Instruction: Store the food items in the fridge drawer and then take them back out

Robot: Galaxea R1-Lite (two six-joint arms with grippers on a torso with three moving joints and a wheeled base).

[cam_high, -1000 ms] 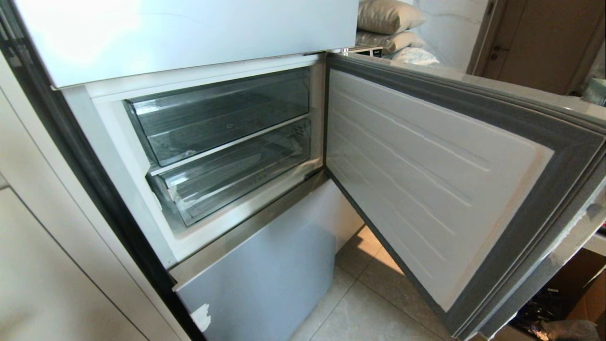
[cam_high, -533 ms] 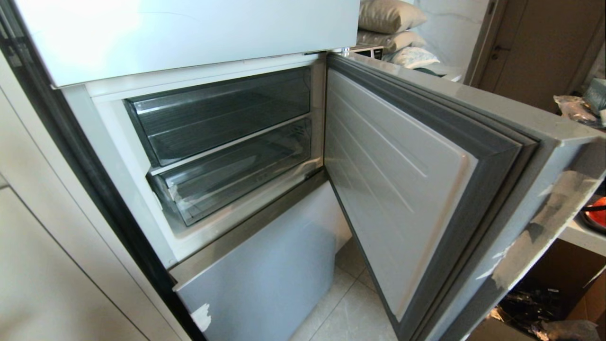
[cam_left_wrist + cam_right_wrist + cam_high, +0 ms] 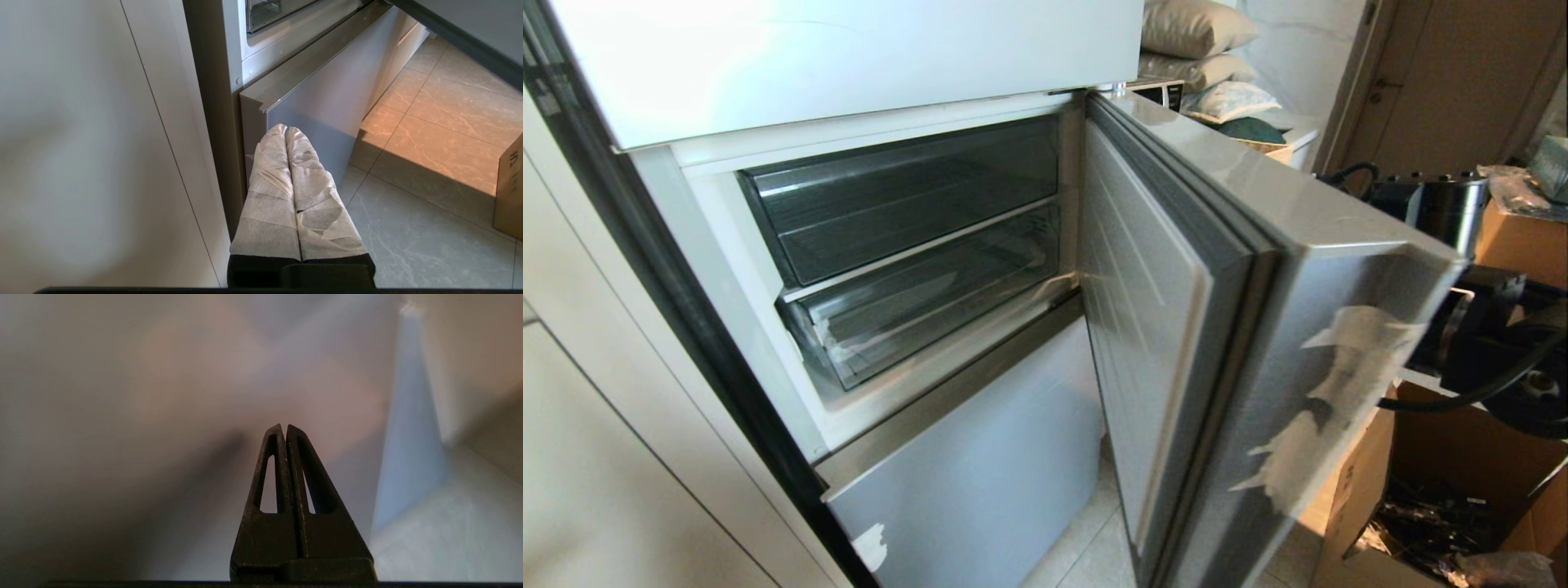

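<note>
Swinging inward since a second ago, the fridge door (image 3: 1258,343) is now standing half shut in the head view, uncovering cardboard boxes (image 3: 1437,482) and a dark arm (image 3: 1470,327) behind its outer edge; the camera itself is not shifting. Two clear drawers are sitting pushed in, the upper drawer (image 3: 907,196) over the fridge drawer (image 3: 923,302), and both are looking empty. No food item is showing anywhere, so storing is, by my judgement, either finished and undone or not begun; I cannot tell which.

Through the left wrist view, the left hand (image 3: 286,130) is hanging low beside the fridge's bottom corner over the tiled floor (image 3: 429,171), its wrapped fingers (image 3: 269,196) pressed together and holding nothing.

Through the right wrist view, the right hand (image 3: 283,426) is facing a blurred pale panel, its black fingers (image 3: 314,486) together and empty.
</note>
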